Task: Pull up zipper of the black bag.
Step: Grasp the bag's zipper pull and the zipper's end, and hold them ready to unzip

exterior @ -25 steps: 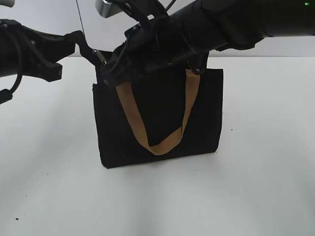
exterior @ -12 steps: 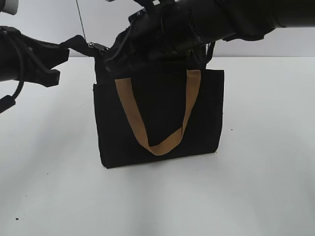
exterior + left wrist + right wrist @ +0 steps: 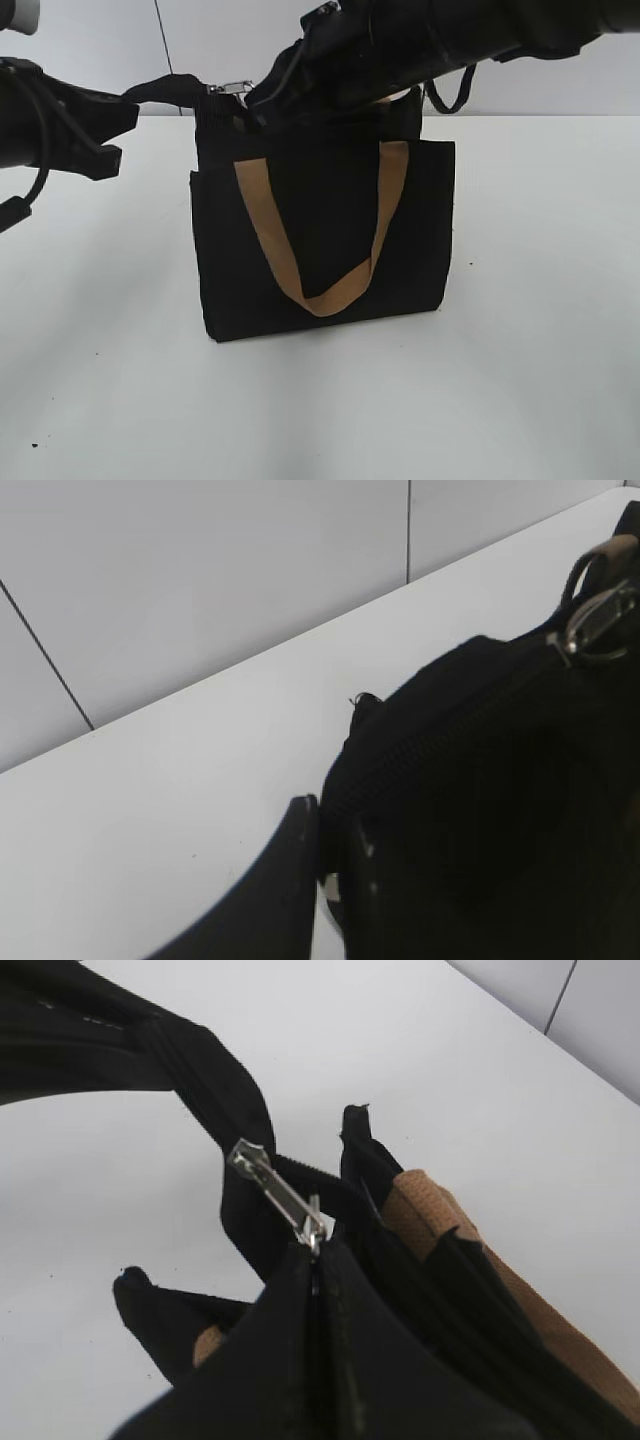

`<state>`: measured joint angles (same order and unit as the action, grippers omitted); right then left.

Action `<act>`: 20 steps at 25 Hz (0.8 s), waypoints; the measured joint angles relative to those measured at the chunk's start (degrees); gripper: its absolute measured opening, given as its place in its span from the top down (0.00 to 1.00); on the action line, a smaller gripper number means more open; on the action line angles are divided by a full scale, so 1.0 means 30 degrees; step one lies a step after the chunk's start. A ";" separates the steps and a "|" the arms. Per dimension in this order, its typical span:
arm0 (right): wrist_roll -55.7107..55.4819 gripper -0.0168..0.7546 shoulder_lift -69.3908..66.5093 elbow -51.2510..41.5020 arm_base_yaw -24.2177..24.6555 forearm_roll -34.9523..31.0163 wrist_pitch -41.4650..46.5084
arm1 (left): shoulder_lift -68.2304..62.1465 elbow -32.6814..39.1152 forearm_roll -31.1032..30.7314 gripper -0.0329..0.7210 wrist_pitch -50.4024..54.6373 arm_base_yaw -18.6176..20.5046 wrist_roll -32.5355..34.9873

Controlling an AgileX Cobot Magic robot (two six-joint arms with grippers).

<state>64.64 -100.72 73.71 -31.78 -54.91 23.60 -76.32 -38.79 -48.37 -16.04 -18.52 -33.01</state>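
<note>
The black bag (image 3: 320, 250) stands upright on the white table, a tan strap (image 3: 270, 250) hanging down its front. My left gripper (image 3: 150, 95) is shut on the bag's black fabric tab at the top left end; the left wrist view shows the jaws (image 3: 335, 865) pinching this fabric. The silver zipper pull (image 3: 232, 89) lies near the top left corner. My right gripper (image 3: 262, 100) is shut on the zipper pull (image 3: 285, 1205), its fingertips (image 3: 315, 1260) closed on the ring end. The pull also shows in the left wrist view (image 3: 597, 625).
The white table (image 3: 520, 350) spreads around the bag. A pale wall (image 3: 200, 590) with panel seams stands behind. My right arm (image 3: 450, 40) reaches over the bag's top from the right.
My right gripper has moved to the right along the bag's top with the zipper pull. The left gripper has drawn the fabric tab out level to the left.
</note>
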 joint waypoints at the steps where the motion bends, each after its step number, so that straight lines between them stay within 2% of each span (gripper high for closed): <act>1: -0.0069 1.00 0.0039 0.0000 0.0067 0.0141 0.0152 | 0.0000 0.0000 0.0000 0.91 -0.0016 -0.0017 0.0000; 13: -0.0904 1.00 0.0341 0.0000 0.1516 0.1718 0.2369 | 0.0000 0.0000 0.0000 0.91 0.0221 -0.0074 0.0000; 20: -0.0998 1.00 0.0341 0.0000 0.1604 0.1955 0.2685 | 0.0000 0.0000 0.0000 0.91 0.1428 -0.0107 0.0000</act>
<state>61.65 -99.69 73.71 -26.97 -49.05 31.65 -76.32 -38.79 -48.37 -11.76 -18.84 -33.01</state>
